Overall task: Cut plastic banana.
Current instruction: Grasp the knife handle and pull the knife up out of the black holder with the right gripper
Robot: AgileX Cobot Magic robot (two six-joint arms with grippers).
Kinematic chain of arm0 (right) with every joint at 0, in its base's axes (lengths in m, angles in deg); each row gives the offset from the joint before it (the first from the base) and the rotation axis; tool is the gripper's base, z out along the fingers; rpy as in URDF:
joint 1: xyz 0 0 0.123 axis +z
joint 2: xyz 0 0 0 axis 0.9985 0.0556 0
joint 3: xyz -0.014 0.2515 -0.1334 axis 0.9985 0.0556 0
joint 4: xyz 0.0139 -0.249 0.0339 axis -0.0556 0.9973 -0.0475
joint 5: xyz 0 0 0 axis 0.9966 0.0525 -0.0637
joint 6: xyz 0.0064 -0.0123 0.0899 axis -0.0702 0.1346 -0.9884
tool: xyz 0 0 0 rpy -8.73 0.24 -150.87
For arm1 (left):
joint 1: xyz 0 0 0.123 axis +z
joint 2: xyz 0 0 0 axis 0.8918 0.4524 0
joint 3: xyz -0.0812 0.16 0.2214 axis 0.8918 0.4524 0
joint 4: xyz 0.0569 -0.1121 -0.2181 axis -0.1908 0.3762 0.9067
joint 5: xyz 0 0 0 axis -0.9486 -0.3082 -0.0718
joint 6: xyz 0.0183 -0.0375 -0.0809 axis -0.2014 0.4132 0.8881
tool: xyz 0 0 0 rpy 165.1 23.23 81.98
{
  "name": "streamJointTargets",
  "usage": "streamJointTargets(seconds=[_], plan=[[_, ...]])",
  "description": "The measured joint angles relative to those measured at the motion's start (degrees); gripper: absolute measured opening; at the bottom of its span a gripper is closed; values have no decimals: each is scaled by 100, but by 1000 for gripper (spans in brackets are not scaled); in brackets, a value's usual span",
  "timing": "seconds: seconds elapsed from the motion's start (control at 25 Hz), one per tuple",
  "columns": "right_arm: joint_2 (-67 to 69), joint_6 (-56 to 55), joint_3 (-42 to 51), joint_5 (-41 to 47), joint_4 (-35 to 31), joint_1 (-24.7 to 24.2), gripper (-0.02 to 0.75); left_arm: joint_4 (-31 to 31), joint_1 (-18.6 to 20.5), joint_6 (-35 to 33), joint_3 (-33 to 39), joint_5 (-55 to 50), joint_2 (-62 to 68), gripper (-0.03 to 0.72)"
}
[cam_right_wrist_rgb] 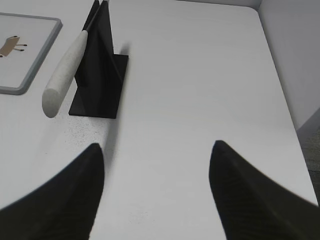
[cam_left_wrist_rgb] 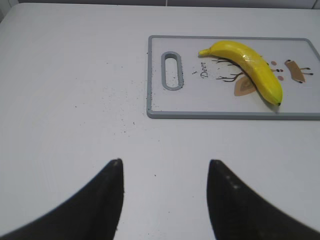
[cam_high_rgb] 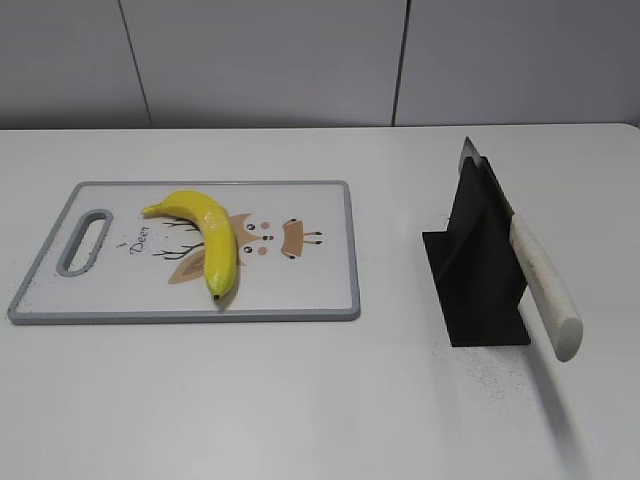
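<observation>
The plastic banana [cam_high_rgb: 205, 232], glossy yellow and whole, lies on the white grey-rimmed cutting board [cam_high_rgb: 320, 300] at the left of the table; it also shows in the left wrist view [cam_left_wrist_rgb: 252, 67] on the board [cam_left_wrist_rgb: 220, 114]. A knife with a white handle [cam_high_rgb: 545, 285] leans in a black stand [cam_high_rgb: 480, 270] at the right, and shows in the right wrist view [cam_right_wrist_rgb: 62, 75]. My left gripper [cam_left_wrist_rgb: 165, 165] is open and empty over bare table, left of and nearer than the board. My right gripper [cam_right_wrist_rgb: 157, 147] is open and empty, nearer than and to the right of the stand. Neither gripper shows in the exterior view.
The white table has a right edge [cam_right_wrist_rgb: 280, 100] close to a grey wall. Small dark specks [cam_right_wrist_rgb: 80, 132] lie on the table near the board's handle end [cam_left_wrist_rgb: 122, 107] and in front of the stand.
</observation>
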Motion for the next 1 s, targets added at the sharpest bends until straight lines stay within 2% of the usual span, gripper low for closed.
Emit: streamJointTargets(seconds=[1.0], plan=[[0,0,0,0,0,0,500,0,0,0,0,0,0,526]])
